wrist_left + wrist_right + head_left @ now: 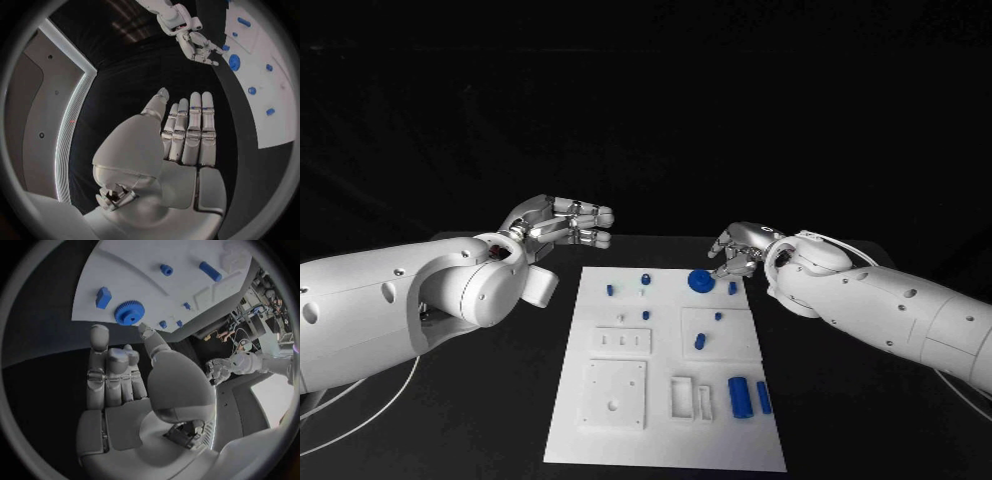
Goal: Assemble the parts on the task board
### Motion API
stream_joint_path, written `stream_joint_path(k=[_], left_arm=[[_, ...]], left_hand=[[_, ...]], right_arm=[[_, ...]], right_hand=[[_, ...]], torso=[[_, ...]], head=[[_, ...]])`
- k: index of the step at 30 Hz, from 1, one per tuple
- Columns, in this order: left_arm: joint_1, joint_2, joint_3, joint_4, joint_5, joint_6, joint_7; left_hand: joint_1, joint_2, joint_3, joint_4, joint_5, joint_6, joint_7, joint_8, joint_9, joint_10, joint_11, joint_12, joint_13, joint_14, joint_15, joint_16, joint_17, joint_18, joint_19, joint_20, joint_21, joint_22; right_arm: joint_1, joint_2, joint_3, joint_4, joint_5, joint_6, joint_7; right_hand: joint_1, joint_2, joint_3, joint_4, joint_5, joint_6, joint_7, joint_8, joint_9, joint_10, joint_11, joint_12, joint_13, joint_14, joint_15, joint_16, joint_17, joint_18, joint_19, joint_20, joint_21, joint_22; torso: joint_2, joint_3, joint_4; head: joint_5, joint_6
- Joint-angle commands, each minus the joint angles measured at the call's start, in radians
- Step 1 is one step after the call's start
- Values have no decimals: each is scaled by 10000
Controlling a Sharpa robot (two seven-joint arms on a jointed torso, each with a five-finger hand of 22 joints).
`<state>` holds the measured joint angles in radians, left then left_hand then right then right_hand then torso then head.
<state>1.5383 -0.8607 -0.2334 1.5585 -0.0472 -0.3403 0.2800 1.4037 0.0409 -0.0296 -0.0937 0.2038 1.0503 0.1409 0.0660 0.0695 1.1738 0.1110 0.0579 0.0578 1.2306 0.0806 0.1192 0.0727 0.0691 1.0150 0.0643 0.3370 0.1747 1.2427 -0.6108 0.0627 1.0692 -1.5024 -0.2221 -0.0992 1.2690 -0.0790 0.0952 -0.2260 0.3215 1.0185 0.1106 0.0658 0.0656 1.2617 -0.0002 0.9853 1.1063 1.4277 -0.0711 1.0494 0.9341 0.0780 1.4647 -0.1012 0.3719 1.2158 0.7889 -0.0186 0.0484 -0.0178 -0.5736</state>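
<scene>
White board point(668, 400) is being seen mid-table from the head, blue gear point(700, 280) lying at its far end beside the right hand point(737, 254). Left hand point(187, 135) is being held empty, fingers straight, together. Right hand's fingers are being kept loosely curled just short of the gear, gripping nothing

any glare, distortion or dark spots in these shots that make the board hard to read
Head view: the white board is bright against the black table, details faint, the blue gear clear. Left wrist view: fisheye bends the board's edge; the left hand is evenly lit. Right wrist view: the right hand is shaded, the board curved.
</scene>
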Motion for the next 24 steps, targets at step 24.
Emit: stream_joint_path(k=[24], left_arm=[[11, 87, 6, -4, -87, 210, 58]], left_hand=[[-70, 48, -56, -36, -20, -22, -51, -37, -7, 15, -31, -3, 13, 58, 11, -48, 15, 12, 44, -4, -33, -19]], right_arm=[[-254, 1067, -69, -1448, -179, 641, 155]], right_hand=[[62, 256, -252, -8, 0, -897, 107, -62, -58, 181, 64, 555, 358, 177, 92, 252, 720, 167, 315, 178, 314, 630]], torso=[[41, -21, 55]], head=[[-61, -101]])
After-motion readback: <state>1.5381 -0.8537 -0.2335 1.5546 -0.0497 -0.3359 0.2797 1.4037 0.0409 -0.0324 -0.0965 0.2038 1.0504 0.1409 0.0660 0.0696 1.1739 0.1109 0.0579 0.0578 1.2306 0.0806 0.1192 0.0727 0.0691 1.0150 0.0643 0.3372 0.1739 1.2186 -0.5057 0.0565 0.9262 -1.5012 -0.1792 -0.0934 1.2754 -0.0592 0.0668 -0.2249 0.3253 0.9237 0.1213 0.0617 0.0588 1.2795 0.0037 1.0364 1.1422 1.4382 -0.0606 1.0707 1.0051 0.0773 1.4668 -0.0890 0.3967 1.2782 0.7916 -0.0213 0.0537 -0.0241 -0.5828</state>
